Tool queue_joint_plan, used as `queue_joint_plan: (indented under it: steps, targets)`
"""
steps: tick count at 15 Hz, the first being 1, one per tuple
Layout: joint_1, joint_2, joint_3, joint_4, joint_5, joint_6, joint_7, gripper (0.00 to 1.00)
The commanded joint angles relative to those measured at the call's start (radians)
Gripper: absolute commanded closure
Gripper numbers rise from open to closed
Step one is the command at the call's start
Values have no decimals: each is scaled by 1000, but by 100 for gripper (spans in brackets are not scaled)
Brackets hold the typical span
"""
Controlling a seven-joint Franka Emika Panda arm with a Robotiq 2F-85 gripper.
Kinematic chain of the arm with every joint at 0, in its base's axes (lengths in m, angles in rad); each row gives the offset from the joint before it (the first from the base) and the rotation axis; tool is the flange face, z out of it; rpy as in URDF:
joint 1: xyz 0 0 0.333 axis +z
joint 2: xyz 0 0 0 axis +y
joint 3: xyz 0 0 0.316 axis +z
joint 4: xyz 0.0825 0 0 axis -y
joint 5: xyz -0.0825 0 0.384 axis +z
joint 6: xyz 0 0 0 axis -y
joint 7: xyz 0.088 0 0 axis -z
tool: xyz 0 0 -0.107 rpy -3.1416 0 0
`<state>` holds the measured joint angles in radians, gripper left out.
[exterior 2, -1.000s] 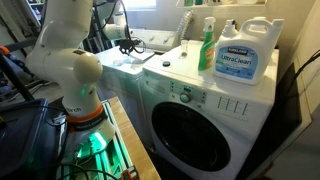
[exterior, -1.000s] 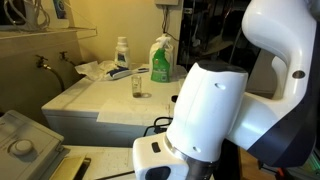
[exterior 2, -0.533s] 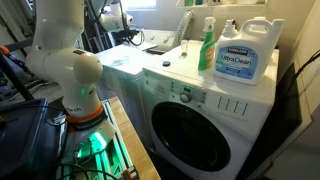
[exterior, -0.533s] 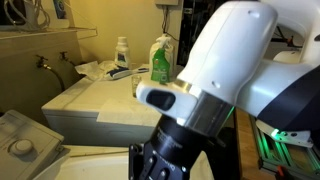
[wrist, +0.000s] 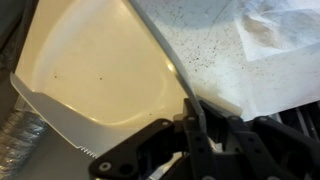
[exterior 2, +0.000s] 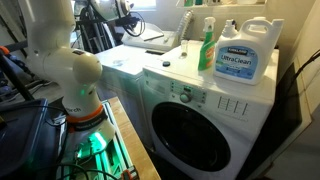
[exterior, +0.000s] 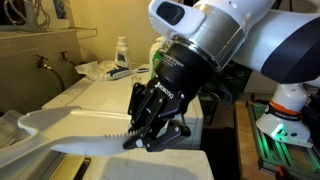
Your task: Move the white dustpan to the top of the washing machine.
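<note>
Exterior view, gripper (exterior: 148, 135): clamped on one edge of the white dustpan (exterior: 75, 135), low in the frame at 6 o'clock.
Exterior view, dustpan: carried in the air, off any desk; stretched from the gripper toward 9 o'clock, long axis near level from 9 to 3, toothed edge turned to the camera.
Exterior view, washing machine (exterior: 95, 95): judged to be the pale flat top at 11 o'clock of the gripper, behind the pan; white bottle (exterior: 121, 50) at its far end.
Exterior view, washing machine (exterior 2: 200, 125): round door at 5 o'clock; green spray bottle (exterior 2: 205, 45) and detergent jug (exterior 2: 245, 50) on top at 1 o'clock, with bare top at 9 o'clock of them.
Exterior view, arm (exterior 2: 50, 45): rising at 10 o'clock; gripper and pan too hidden at the upper edge to make out.
Wrist view, white dustpan (wrist: 90, 70): filling 10 o'clock, teeth at 8 o'clock, rim running down to 5 o'clock into the gripper (wrist: 192, 125).
Wrist view, grip: closed on that rim, one finger on either side.
Wrist view, backdrop: speckled white surface (wrist: 210, 50) at 1 o'clock, crumpled wrapping (wrist: 280, 40) at 2 o'clock; unclear whether this is the machine's top.
Coming move: probably a carry over the top, pan leading at 9 o'clock, then lowering flat.
</note>
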<state>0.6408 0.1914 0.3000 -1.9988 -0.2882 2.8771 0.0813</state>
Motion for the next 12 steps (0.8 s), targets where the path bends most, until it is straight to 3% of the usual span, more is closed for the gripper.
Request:
queue_joint_plan:
  steps: [1, 4, 7, 8, 9, 11, 12]
  targets:
    - [39, -18, -109, 59, -143, -52, 206, 98]
    - [33, 28, -144, 184, -159, -159, 289, 98]
    - [-1, 144, -115, 354, -122, -327, 231, 98]
    - [-1, 181, -123, 395, -143, -331, 238, 98]
    - [-8, 88, -114, 288, -127, -294, 239, 91]
    - [0, 152, -125, 356, -124, -310, 236, 91]
    - [3, 173, -129, 375, -122, -310, 234, 98]
